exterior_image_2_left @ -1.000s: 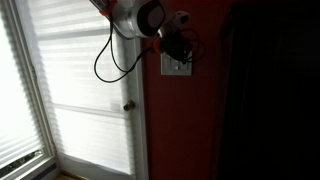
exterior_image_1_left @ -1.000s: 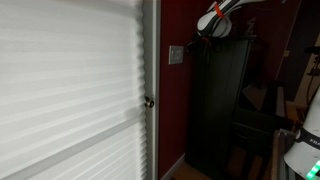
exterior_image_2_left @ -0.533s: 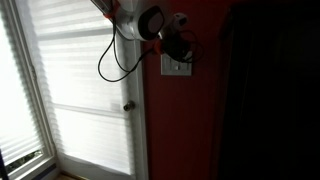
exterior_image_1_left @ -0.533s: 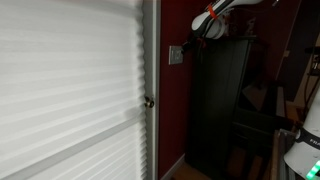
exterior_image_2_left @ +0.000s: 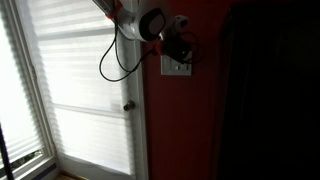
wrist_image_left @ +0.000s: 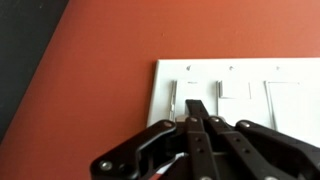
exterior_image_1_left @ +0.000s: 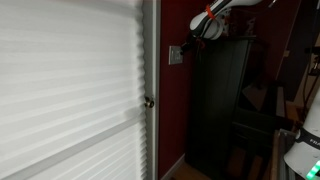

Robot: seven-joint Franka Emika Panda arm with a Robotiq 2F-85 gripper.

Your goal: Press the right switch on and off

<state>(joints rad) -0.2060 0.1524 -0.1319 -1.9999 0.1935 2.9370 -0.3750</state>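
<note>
Pointing at the small pale grey-white rectangular switch plate (wrist_image_left: 250,75) on the dark red wall (wrist_image_left: 100,60), the black Robotiq gripper (wrist_image_left: 197,108) has its fingers clenched together on nothing, their shared tip in front of the plate, which the wrist view cuts off along one side. In an exterior view the right switch (exterior_image_2_left: 183,68), the plate's right-hand rocker, lies just under the gripper and near the white door frame (exterior_image_2_left: 141,120). It is too small and dim there to tell how it is tipped or whether the tip touches it.
</note>
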